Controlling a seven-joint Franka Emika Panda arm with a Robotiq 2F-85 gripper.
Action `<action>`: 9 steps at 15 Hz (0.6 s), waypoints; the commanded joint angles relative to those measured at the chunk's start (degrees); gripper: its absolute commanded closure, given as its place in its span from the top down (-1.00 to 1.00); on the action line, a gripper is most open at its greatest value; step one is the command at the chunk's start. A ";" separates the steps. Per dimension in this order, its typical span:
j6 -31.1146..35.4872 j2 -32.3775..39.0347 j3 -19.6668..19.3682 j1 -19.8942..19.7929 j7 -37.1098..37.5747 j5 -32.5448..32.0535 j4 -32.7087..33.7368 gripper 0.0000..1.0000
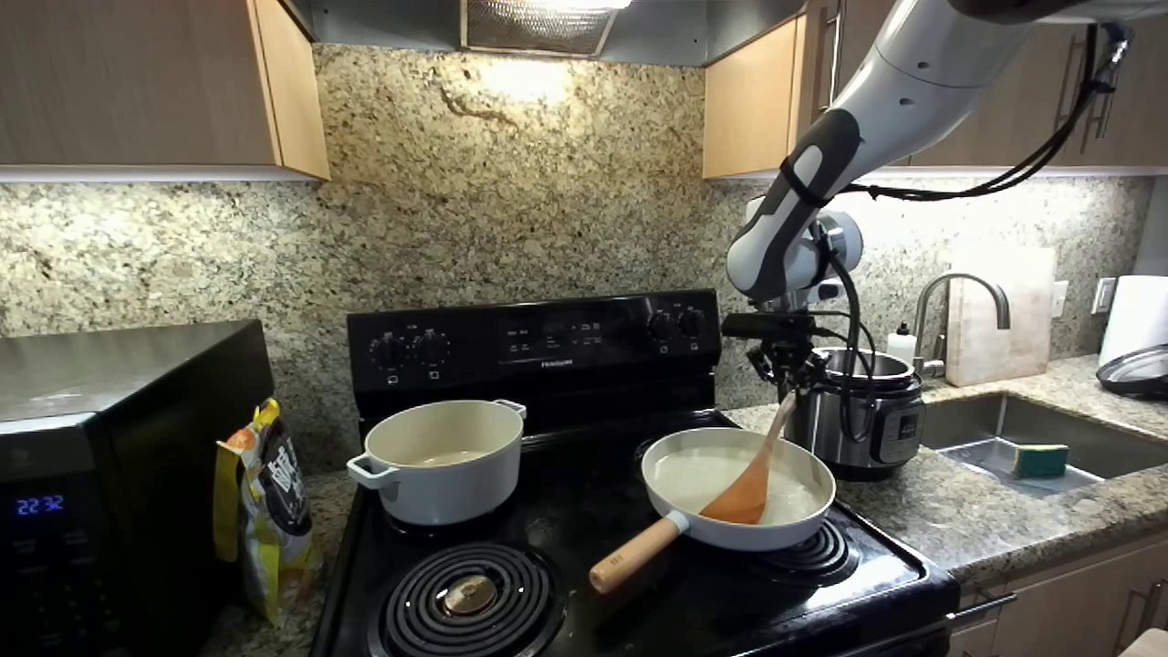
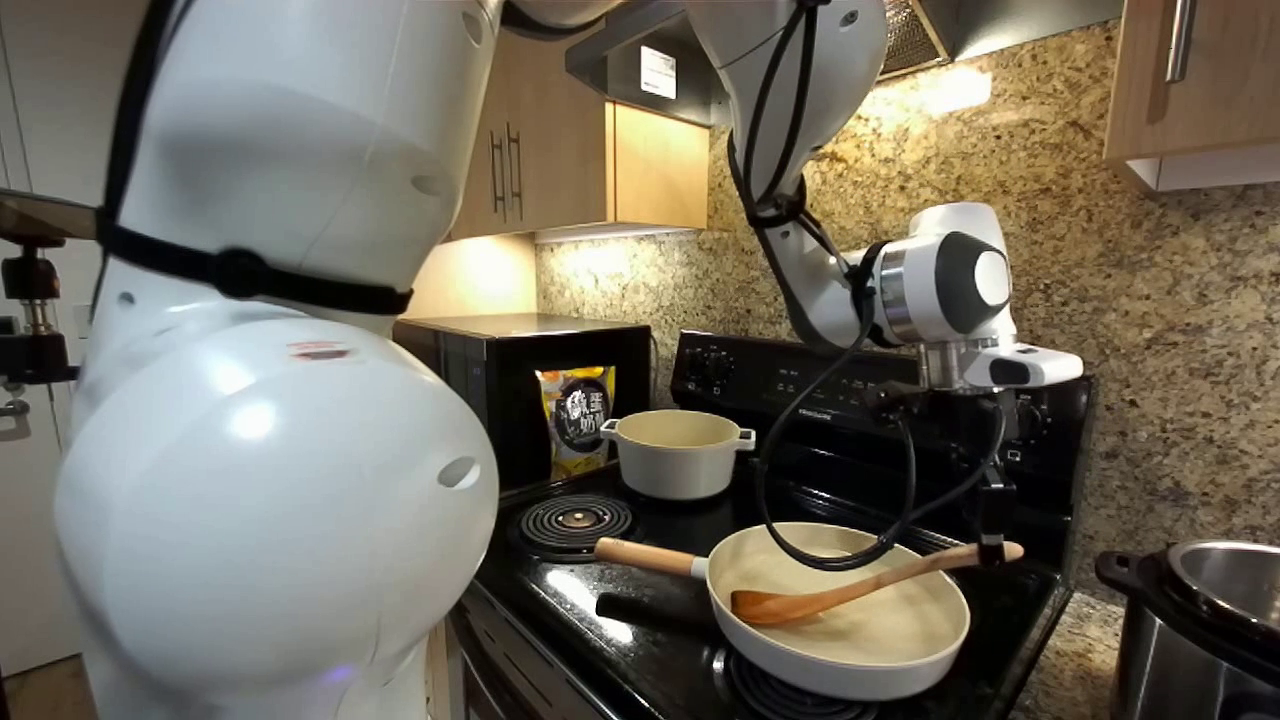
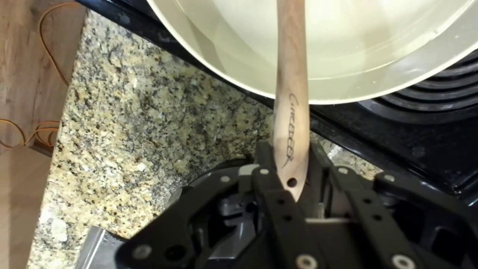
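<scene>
**One spatula (image 2: 865, 586) pinched at the pan (image 2: 860, 632)**

One stove (image 1: 584, 497), cropped in my wrist view, carries one pan and, apart from that pan, one pot (image 1: 465, 484). Just outside the pan, my hand (image 3: 292, 149) is parted only by the spatula handle (image 3: 292, 112) it pinches. The blade (image 1: 737, 500), inside the pan, is out of that view.

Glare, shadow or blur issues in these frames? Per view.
Both exterior views: blown-out hot spot on the granite backsplash. An exterior view: white glare on the stovetop, highlights on the robot arm. Wrist view: frying pan pale and shiny; granite countertop shadowed near the stovetop; lettering on the wooden spatula readable; jaws slightly soft low in frame.
</scene>
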 commanded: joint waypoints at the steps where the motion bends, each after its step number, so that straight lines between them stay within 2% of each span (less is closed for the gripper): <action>1: -1.56 -1.54 -0.63 -1.27 -4.40 0.88 -0.02 -0.77; 9: -5.05 -0.21 -1.23 -0.82 -6.29 -0.14 5.52 -0.77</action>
